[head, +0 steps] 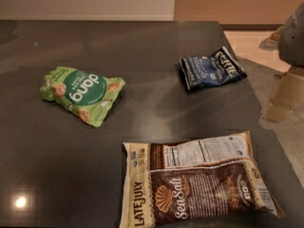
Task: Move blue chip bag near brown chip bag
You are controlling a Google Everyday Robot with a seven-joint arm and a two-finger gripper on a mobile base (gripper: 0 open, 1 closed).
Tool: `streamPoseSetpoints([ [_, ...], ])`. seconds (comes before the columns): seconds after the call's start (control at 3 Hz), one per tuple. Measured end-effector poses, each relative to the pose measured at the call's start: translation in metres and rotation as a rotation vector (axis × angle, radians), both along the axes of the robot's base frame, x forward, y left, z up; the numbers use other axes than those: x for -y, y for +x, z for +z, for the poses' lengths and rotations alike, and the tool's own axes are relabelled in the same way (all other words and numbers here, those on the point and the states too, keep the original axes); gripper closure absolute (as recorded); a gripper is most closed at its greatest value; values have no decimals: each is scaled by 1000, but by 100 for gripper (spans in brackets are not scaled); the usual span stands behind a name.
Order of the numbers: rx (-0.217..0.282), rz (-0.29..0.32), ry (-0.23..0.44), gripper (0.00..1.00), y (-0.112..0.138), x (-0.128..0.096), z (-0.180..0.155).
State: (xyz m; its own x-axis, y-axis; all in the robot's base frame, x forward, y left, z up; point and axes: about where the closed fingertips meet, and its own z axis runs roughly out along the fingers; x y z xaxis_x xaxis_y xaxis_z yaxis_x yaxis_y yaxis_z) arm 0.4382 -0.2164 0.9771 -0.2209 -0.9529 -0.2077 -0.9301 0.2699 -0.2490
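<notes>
**Gripper** (284,93): at the right edge of view, beyond the table's right side and only partly in frame. It is spread fully open. Nothing is seen in its hold.

**Positions:** The blue bag (212,67) lies flat on the table (142,51), just left of the gripper and a little beyond it. The brown bag (199,184) lies left of the gripper and nearer the camera, well apart from the blue bag. The green bag (81,95) sits far left of the gripper, clear of the likely path.

**Assessment:** The move appears not yet begun, and the step in hand is approach and grasp.

**Recommendation:**
- Descend over the blue bag from above.
- Pinch a raised crinkle or sealed edge, not the slack flat middle.
- Lift only enough to clear the table.
- Set it down just beside the brown bag's far edge, not on it.

**Lettering:**
- Blue bag: white "Kettle", with smaller text too fine to confirm.
- Brown bag: "LATE JULY", "Sea Salt", a shell logo and a nutrition panel.
- Green bag: "dang", upside down.
</notes>
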Motion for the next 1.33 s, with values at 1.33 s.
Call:
streamPoseSetpoints([
  [1.33, -16, -107, -68, 0, 37, 4, 4],
])
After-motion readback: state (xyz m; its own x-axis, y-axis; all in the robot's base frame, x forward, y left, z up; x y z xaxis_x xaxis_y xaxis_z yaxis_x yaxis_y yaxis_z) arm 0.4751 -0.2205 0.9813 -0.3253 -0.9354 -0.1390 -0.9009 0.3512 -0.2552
